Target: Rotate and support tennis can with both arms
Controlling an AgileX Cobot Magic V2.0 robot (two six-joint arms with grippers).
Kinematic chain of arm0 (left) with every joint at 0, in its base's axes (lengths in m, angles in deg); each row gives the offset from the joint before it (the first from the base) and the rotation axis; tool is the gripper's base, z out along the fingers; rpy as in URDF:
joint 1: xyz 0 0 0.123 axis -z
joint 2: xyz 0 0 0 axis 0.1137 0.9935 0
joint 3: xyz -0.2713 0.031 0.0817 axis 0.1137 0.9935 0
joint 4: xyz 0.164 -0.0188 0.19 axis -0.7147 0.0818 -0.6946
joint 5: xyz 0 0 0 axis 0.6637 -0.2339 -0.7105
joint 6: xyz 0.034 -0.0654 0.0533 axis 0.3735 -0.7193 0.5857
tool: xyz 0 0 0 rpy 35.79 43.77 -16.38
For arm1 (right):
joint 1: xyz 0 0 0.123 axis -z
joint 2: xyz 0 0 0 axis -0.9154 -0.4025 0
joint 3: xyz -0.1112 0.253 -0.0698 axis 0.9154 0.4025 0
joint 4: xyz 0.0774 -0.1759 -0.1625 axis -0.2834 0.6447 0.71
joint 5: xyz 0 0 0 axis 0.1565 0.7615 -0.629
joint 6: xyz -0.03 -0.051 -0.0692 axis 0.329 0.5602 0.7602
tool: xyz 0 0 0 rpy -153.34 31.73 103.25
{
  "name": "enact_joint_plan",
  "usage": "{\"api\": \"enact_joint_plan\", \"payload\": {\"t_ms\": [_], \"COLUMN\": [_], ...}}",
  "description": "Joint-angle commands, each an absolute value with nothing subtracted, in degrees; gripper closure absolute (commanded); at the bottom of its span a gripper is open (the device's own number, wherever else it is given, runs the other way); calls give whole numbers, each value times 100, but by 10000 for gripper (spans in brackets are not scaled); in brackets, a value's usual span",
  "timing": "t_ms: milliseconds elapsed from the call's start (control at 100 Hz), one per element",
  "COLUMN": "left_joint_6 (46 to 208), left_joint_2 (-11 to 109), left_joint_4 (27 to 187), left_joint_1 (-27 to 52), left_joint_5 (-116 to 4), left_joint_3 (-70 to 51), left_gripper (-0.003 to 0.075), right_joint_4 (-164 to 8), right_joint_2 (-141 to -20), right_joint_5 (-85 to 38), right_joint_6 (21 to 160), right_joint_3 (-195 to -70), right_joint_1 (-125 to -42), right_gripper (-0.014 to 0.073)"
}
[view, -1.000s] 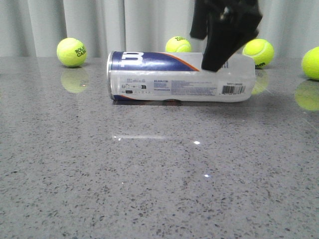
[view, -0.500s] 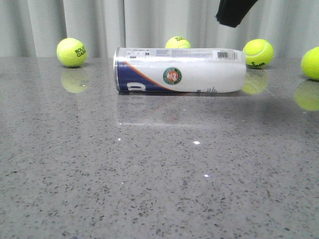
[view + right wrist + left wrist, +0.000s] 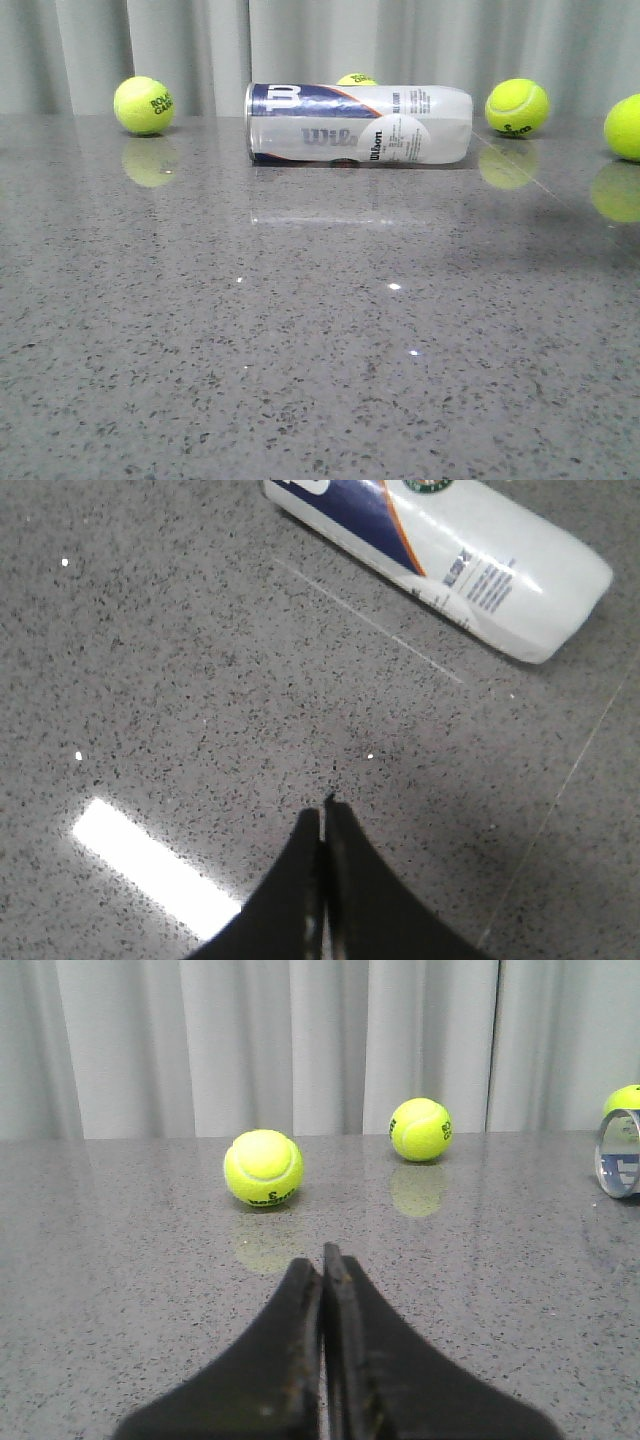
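Note:
The tennis can [image 3: 360,124] lies on its side on the grey speckled table, far from the front edge, with the "Wilson" lettering facing the front view. It also shows in the right wrist view [image 3: 440,555], and its open rim shows in the left wrist view [image 3: 622,1152]. No gripper touches it. My left gripper [image 3: 323,1256] is shut and empty, low over the table, apart from the can. My right gripper [image 3: 322,810] is shut and empty, above bare table, apart from the can. Neither gripper shows in the front view.
Loose yellow-green tennis balls lie at the back: one at the left [image 3: 144,105], one behind the can [image 3: 357,79], and two at the right [image 3: 517,107] [image 3: 624,126]. Two balls [image 3: 263,1167] [image 3: 420,1129] lie ahead of the left gripper. Grey curtains hang behind the table.
The can has rolled away from the front edge and turned, so the Wilson lettering faces front instead of the barcode, then the emblem. The black gripper that was over it has lifted out of view.

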State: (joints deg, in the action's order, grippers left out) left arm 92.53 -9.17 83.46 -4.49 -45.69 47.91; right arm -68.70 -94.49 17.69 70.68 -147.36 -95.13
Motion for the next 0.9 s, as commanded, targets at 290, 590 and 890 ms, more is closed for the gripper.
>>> {"api": "enact_joint_plan", "payload": {"t_ms": [290, 590, 890], "left_joint_6": [9191, 9191, 9191], "left_joint_2": [-1092, -1092, -568], "left_joint_4": [8350, 8350, 8418], "left_joint_1": [-415, -415, -415], "left_joint_5": [-4118, -4019, -5589], "left_joint_3": [4999, 4951, 3544], "left_gripper": [739, 739, 739], "right_joint_4": [-6930, -6930, -6925], "right_joint_2": [-7325, -5524, -4004], "right_joint_5": [-817, -1732, -1896], "right_joint_6": [6691, 6691, 6691], "right_joint_3": [-12385, -10911, -10055], "right_joint_1": [-9487, -9487, -9487], "right_gripper": [654, 654, 654]}}
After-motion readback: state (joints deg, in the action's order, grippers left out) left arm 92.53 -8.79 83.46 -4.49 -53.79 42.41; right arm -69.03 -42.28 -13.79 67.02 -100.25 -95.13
